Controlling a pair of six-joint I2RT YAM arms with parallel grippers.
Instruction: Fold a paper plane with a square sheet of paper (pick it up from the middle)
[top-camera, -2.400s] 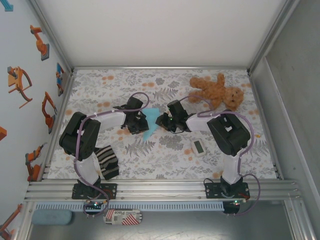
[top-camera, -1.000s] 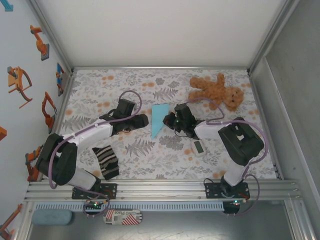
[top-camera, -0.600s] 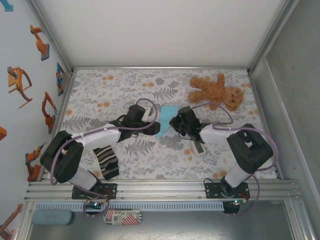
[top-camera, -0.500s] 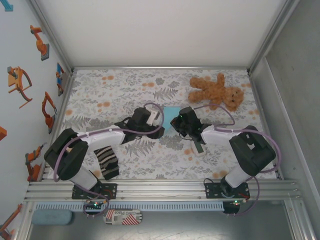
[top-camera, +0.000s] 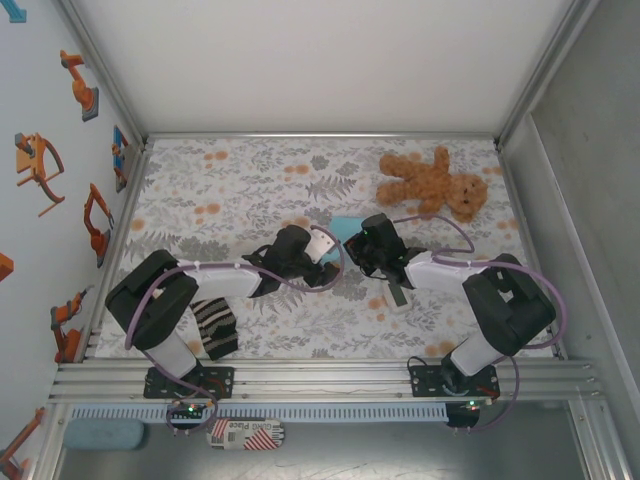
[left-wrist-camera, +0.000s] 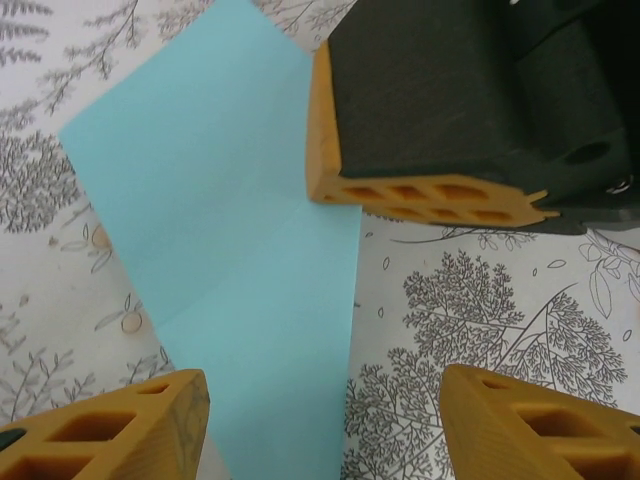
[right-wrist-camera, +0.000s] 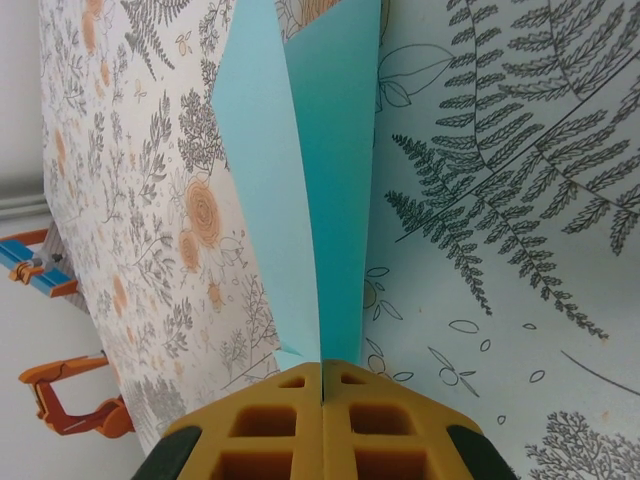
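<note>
The light-blue sheet of paper (left-wrist-camera: 220, 250) is folded along a centre crease into a tapering, dart-like shape. It lies mid-table (top-camera: 345, 227), mostly hidden by the grippers. My right gripper (right-wrist-camera: 322, 365) is shut on its near end, pinching the crease, and the two flaps (right-wrist-camera: 300, 150) run away from the fingers. In the left wrist view the right gripper's orange fingers (left-wrist-camera: 420, 190) press on the paper's edge. My left gripper (left-wrist-camera: 320, 400) is open and straddles the paper's other end, one finger (left-wrist-camera: 100, 425) on each side. From above, the left gripper (top-camera: 322, 267) sits just left of the right gripper (top-camera: 358, 243).
A brown teddy bear (top-camera: 435, 182) lies at the back right. A small white gadget (top-camera: 397, 294) sits just under the right forearm. A black-and-cream striped cloth (top-camera: 213, 325) lies near the left arm's base. Metal rails edge the floral table cover (top-camera: 200, 180).
The left arm has swung right and nearer, bringing its open gripper up to the paper. The right gripper closed on the paper and shifted slightly right with it.
</note>
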